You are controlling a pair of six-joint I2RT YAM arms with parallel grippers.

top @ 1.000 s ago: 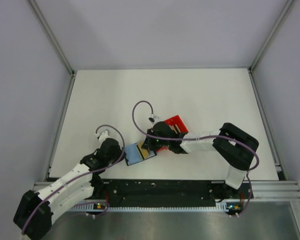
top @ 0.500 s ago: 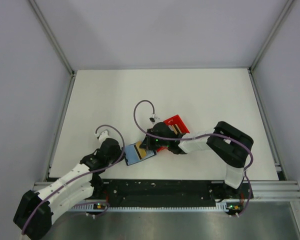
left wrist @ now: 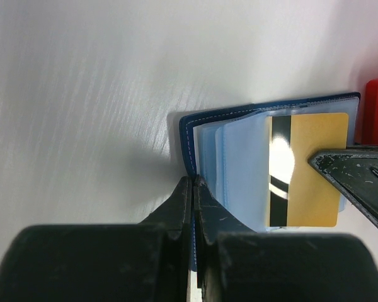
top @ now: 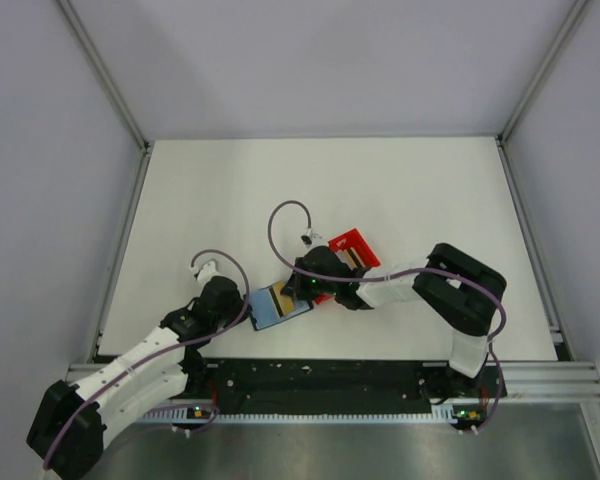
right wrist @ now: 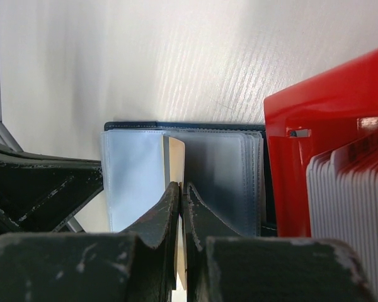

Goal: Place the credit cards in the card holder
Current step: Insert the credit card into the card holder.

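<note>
Credit cards (right wrist: pixel 353 189) and everything else I care about crowd the near middle of the white table (top: pixel 400 190). My left arm (top: pixel 145 358) reaches in from the near left corner and my right arm (top: pixel 405 288) folds across from the right, so the two wrists nearly meet.

The red bin (top: pixel 358 243) sits on the far right of that cluster, with the white cards filed upright in it. Just beside it, on its near-left side, lies the card holder (left wrist: pixel 236 151), spread open with the navy cover down and the clear blue sleeves up.

The left gripper (left wrist: pixel 193 189) is clamped on the holder's cover edge farthest from the bin, which I take to be pinning it. The right gripper (right wrist: pixel 180 192) is pinched on a tan card (left wrist: pixel 315 145) with a black stripe. That card hangs over the bin-side half of the sleeves, face-on to the left camera and edge-on to its own.

The card's long axis runs parallel with the holder edge the left gripper grips, and its free edge points away from the bin toward that gripper. So I judge the feed direction is leftward, with the right arm doing the work. I can't tell whether the leading edge is inside a sleeve mouth.
</note>
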